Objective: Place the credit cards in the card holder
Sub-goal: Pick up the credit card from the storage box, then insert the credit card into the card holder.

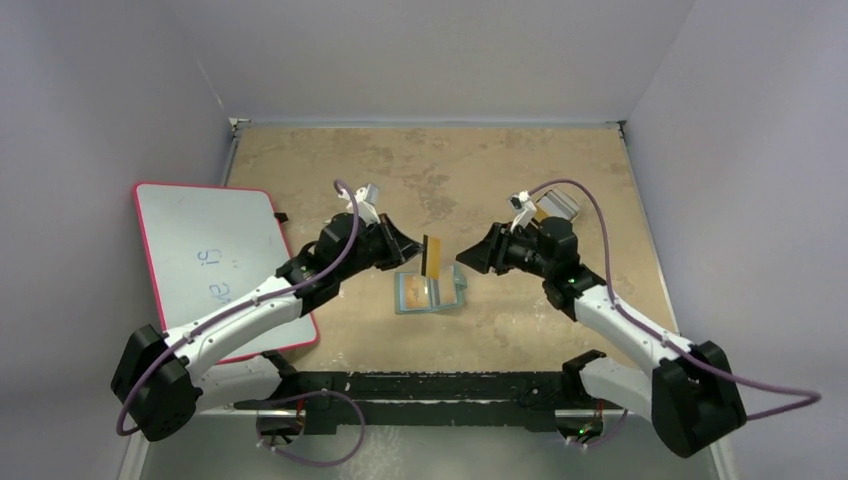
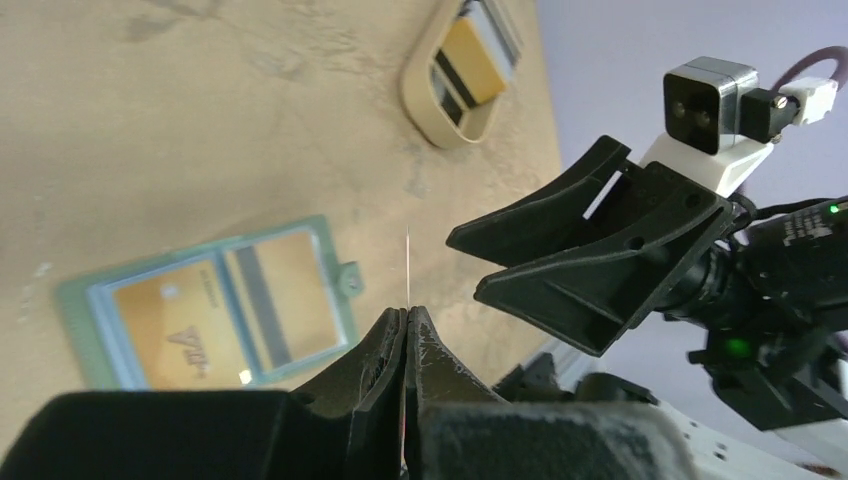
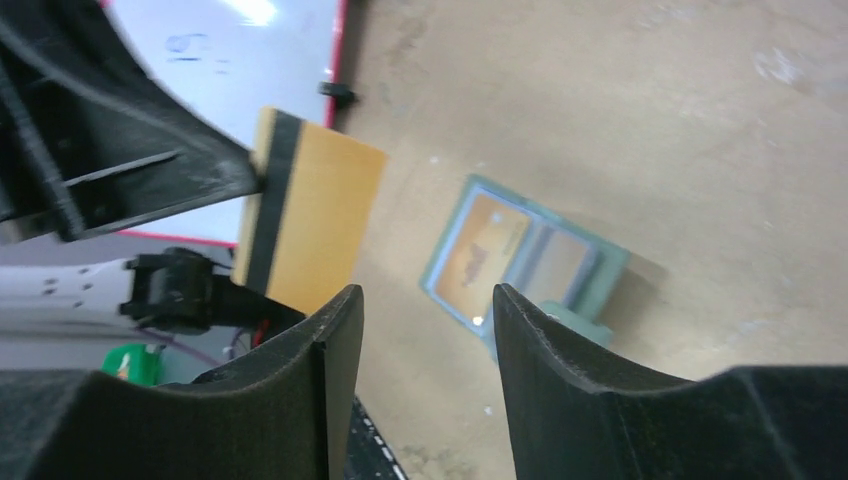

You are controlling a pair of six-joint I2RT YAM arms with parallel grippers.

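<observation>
The left gripper (image 2: 407, 322) is pinching a yellow-orange card (image 3: 318, 220) by its black-striped edge. Its jaws are pressed flat together on the plastic, and the card is jutting out beyond the fingertips in the air. The right gripper (image 3: 425, 305) is facing it from just beside the free edge, fingers spread wide and holding nothing.

What the coming move is turning on: the card holder (image 1: 428, 295) is lying opened flat on the table, below the raised card and a little toward the arm bases, between the two grippers. Its long axis is running left to right, and orange is showing through its clear pockets. From above, the card's long edges are running roughly away from the bases – across the holder rather than along it (how steeply it is tilted I cannot tell).

So the left arm is probably the one to bring the card down and turn it toward a pocket mouth, while the open right gripper is well placed to steady the holder.

The table (image 1: 420, 170) is a mottled tan slab with plain pale walls (image 1: 420, 60) around it. A pink-edged whiteboard (image 1: 205, 250) is lying under the left arm, and a tan tray (image 2: 452, 135) farther off is holding another orange card (image 2: 472, 62).
</observation>
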